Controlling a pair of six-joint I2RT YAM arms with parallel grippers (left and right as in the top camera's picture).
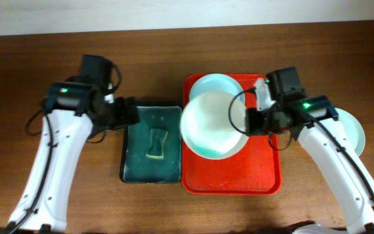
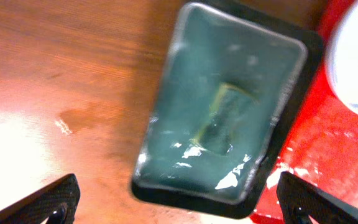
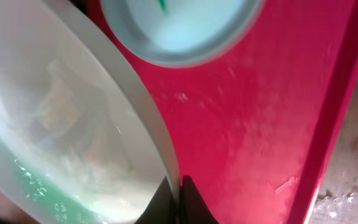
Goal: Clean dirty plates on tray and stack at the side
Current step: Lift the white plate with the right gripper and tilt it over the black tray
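My right gripper (image 1: 250, 122) is shut on the right rim of a white plate (image 1: 214, 125) and holds it lifted and tilted above the red tray (image 1: 232, 179). In the right wrist view the fingers (image 3: 176, 200) pinch that rim (image 3: 154, 134). A second plate (image 1: 218, 84) lies at the tray's far end, its teal smear showing in the right wrist view (image 3: 179, 25). A third plate (image 1: 352, 130) lies on the table to the right, partly hidden by my right arm. My left gripper (image 1: 130, 114) is open and empty above the dark green tray's left edge.
A dark green tray (image 1: 150, 144) with a sponge (image 1: 156, 143) in liquid sits left of the red tray; it also shows in the left wrist view (image 2: 225, 112). Bare wooden table (image 1: 174, 39) lies around.
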